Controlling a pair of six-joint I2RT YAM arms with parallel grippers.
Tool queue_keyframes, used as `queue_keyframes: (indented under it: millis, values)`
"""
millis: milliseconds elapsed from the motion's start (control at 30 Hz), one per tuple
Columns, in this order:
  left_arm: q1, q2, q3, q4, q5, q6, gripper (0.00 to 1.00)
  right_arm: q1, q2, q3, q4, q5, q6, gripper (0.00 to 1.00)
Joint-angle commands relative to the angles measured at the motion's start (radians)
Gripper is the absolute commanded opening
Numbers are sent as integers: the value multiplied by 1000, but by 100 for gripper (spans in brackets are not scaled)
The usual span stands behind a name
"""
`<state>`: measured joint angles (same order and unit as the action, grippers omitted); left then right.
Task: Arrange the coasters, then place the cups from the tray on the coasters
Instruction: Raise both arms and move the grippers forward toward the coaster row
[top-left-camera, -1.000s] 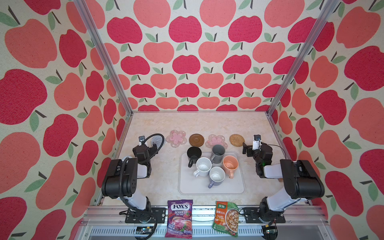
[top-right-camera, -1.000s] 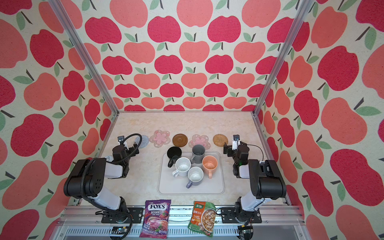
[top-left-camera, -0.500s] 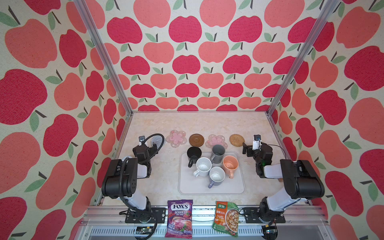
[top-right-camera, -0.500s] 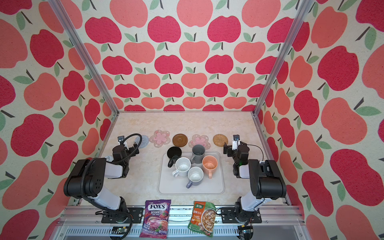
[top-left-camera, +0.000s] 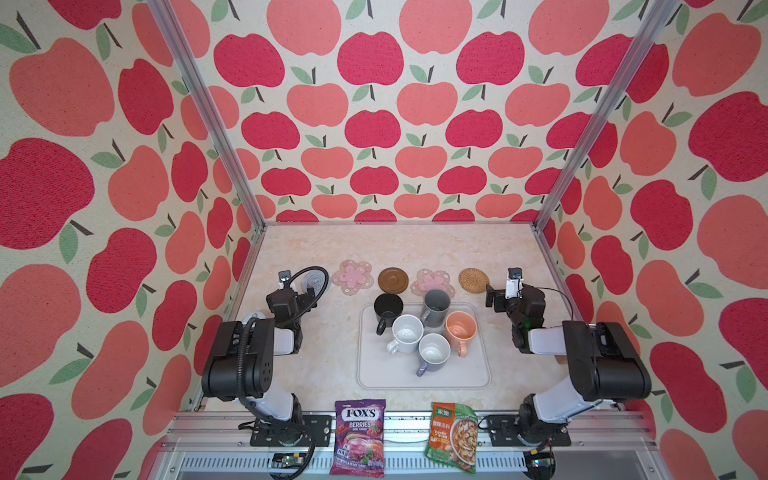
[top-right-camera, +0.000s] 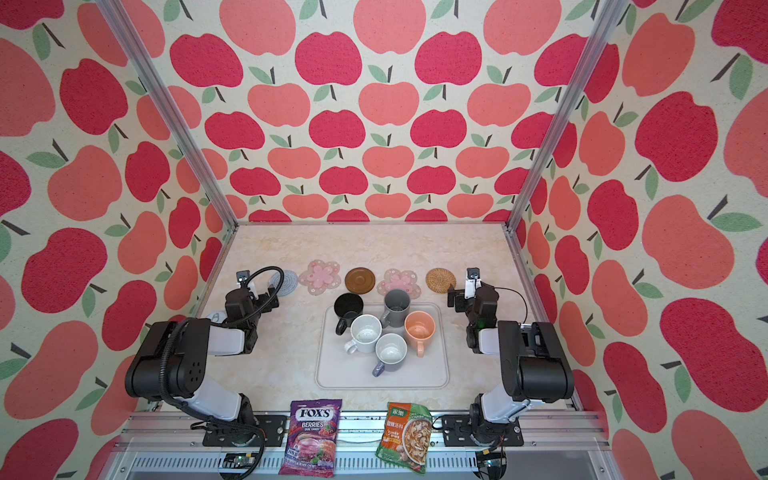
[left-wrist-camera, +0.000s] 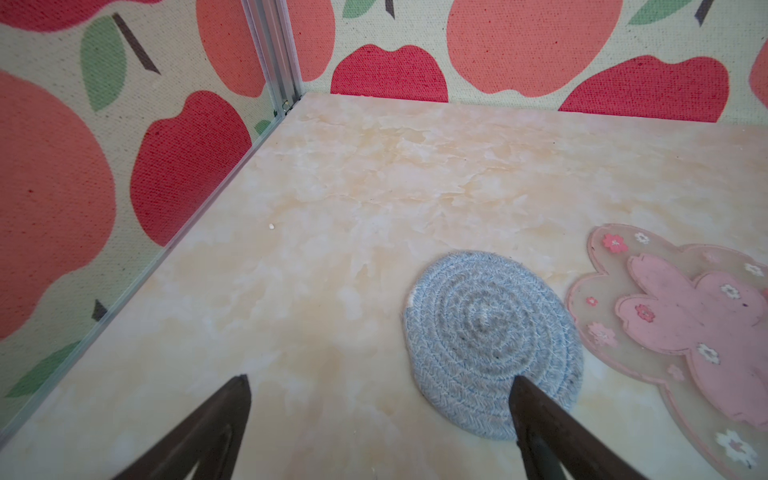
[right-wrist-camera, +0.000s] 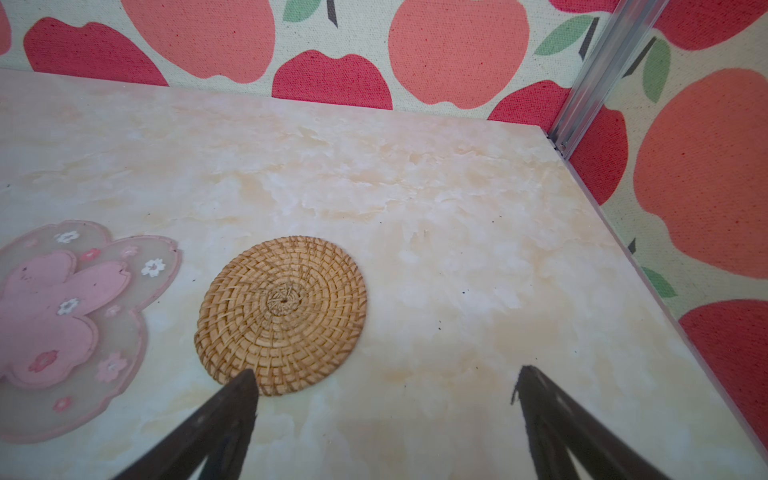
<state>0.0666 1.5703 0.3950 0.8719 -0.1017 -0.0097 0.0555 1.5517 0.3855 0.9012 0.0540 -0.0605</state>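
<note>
Waiting: nothing has been moved this past second; left gripper (left-wrist-camera: 380, 378) and right gripper (right-wrist-camera: 386, 370) are held wide, empty; cups (top-left-camera: 407, 332) sit unlifted on the tray (top-left-camera: 457, 374).

Staged lab booth: apple-print walls (top-left-camera: 374, 124), aluminium corner posts (top-left-camera: 209, 120), marble-look tabletop (top-left-camera: 395, 249), robot arms (top-left-camera: 241, 357) on a rail (top-left-camera: 407, 422)
</note>
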Motion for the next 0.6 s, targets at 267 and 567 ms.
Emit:
queue_keyframes:
  millis: [267,567]
  values:
    - [-49,-220,271,-558,-103,-20,99,6,-222,137,-388,36,14,99]
    - [-215,-201,443,-648,-259,51,99,82,-233,326,-595,39,-26,100]
